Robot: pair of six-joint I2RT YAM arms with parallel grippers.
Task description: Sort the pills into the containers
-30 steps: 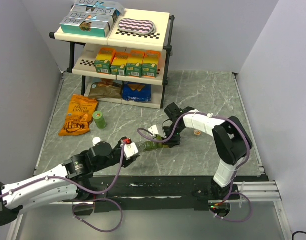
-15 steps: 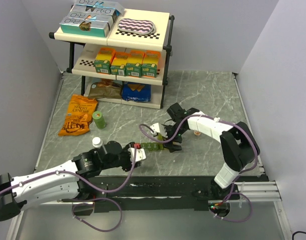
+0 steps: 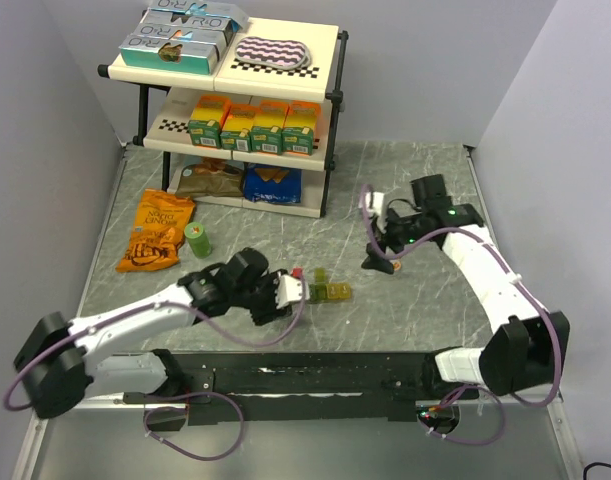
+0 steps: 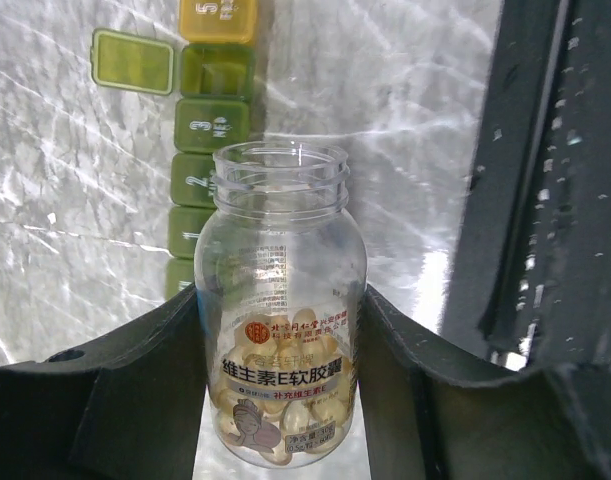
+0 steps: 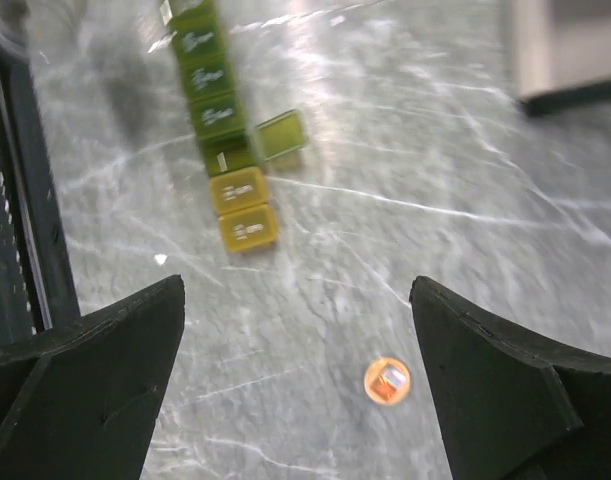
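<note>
Left gripper (image 4: 280,345): is seen clamped round an uncapped clear bottle (image 4: 280,300) part-filled with pills (image 4: 275,425), its mouth toward the containers (image 3: 325,291). Containers: are laid flat on the table (image 3: 425,190) just right of that bottle, one lid (image 4: 133,60) swung open; they are judged light, rigid, slick and apt to skid, best pinched across the narrow sides. Right gripper (image 5: 297,335): is held well apart to the right, fingers spread wide and empty.

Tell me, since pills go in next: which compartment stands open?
The third compartment from the strip's yellow end: its lid is flipped out sideways, the others in view shut.
</note>
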